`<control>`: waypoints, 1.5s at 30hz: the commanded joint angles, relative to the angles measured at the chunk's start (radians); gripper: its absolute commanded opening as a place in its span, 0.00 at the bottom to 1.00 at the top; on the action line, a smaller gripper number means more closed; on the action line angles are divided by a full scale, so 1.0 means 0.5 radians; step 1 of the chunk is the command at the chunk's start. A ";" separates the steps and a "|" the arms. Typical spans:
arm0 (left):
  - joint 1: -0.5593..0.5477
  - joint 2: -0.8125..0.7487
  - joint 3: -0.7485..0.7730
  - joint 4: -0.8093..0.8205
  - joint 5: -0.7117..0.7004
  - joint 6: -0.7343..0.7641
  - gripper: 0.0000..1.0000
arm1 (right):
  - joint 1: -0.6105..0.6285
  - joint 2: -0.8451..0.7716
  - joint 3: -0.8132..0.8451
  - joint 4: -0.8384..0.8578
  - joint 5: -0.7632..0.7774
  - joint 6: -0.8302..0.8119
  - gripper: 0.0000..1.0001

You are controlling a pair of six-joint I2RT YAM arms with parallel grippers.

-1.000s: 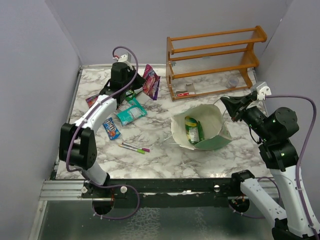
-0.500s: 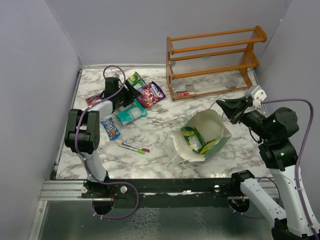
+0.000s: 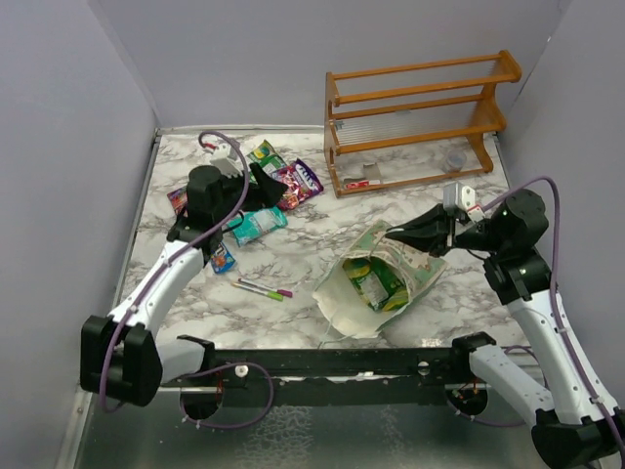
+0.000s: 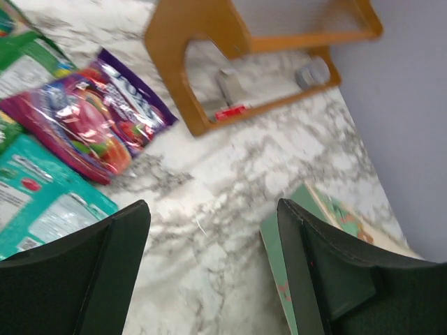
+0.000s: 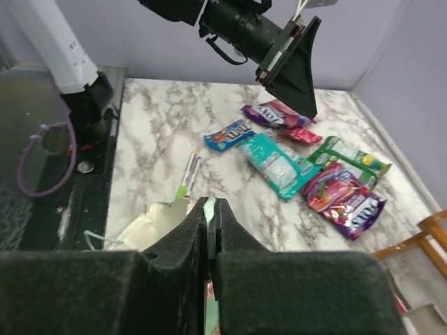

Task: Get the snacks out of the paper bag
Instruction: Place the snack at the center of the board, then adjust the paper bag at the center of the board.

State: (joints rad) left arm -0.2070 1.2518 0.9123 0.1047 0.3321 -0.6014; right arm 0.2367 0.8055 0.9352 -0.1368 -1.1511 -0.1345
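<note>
**Overhead and wrist views, left to right.** At the far left of the counter, at least six snacks lie outside the bag. A red-pink packet and a small red one are largely hidden behind the left arm, and a blue packet is partly covered by it. A teal packet, a green-yellow packet and a purple packet lie in plain view. The left jaws hang over the teal and purple packets, spread wide and holding nothing. Two marker pens lie nearer. At centre, the paper bag leans over with its cream inside showing. Two lime packets are visible within, and anything deeper cannot be made out. The right jaws are pinched tight on the bag's thin handle. At the far right stands a wooden rack, cut off in the left wrist view.
</note>
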 commanded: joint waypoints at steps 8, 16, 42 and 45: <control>-0.584 -0.541 -0.319 0.253 0.090 0.460 0.70 | 0.005 -0.203 -0.100 -0.168 0.458 -0.019 0.02; -0.719 -0.971 -0.572 0.378 0.864 1.207 0.71 | 0.005 -0.301 -0.151 -0.079 0.682 0.095 0.02; -1.728 -0.988 -0.394 0.213 -0.271 1.871 0.59 | 0.005 -0.272 0.035 -0.039 1.746 -0.212 0.02; -1.726 -1.045 -0.405 0.168 -0.701 1.881 0.59 | 0.005 -0.127 0.120 0.047 1.901 -0.242 0.02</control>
State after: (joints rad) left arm -1.0676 0.7631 0.6991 0.1600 0.3164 0.3817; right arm 0.2386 0.6682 0.9436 -0.2474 -0.4503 -0.2176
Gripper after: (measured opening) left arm 0.588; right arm 0.020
